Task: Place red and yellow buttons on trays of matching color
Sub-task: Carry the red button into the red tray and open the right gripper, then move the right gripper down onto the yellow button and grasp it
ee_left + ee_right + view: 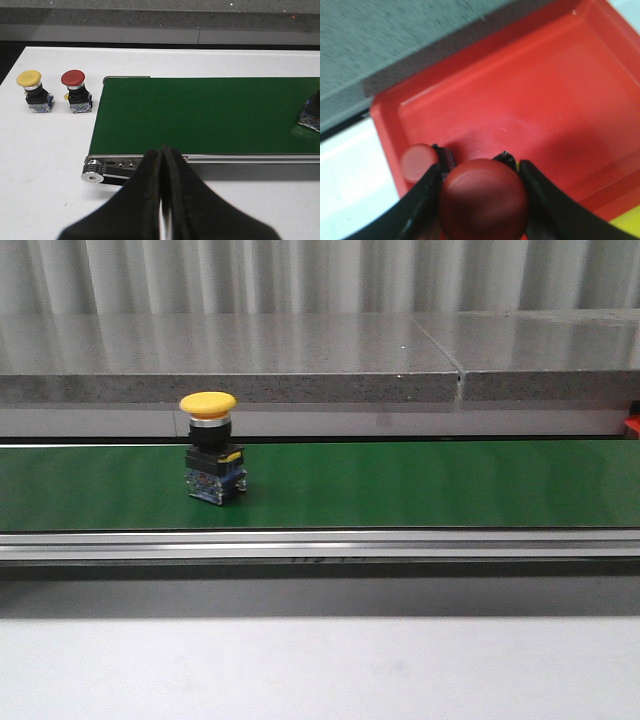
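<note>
A yellow button point(210, 440) stands upright on the green belt point(400, 485) in the front view; no gripper shows there. In the right wrist view my right gripper point(480, 168) is shut on a red button point(483, 202), held over the red tray point(535, 85). Another red button point(417, 161) lies in that tray, just beside one finger. A sliver of the yellow tray point(629, 228) shows at the corner. My left gripper point(162, 150) is shut and empty, near the belt's end. Beyond it a yellow button point(31, 90) and a red button point(75, 89) stand on the white table.
The belt point(200, 112) has a metal side rail and an end roller point(93, 175). The base of a button point(312, 112) on the belt shows at the left wrist view's edge. A grey stone ledge point(250, 360) runs behind the belt.
</note>
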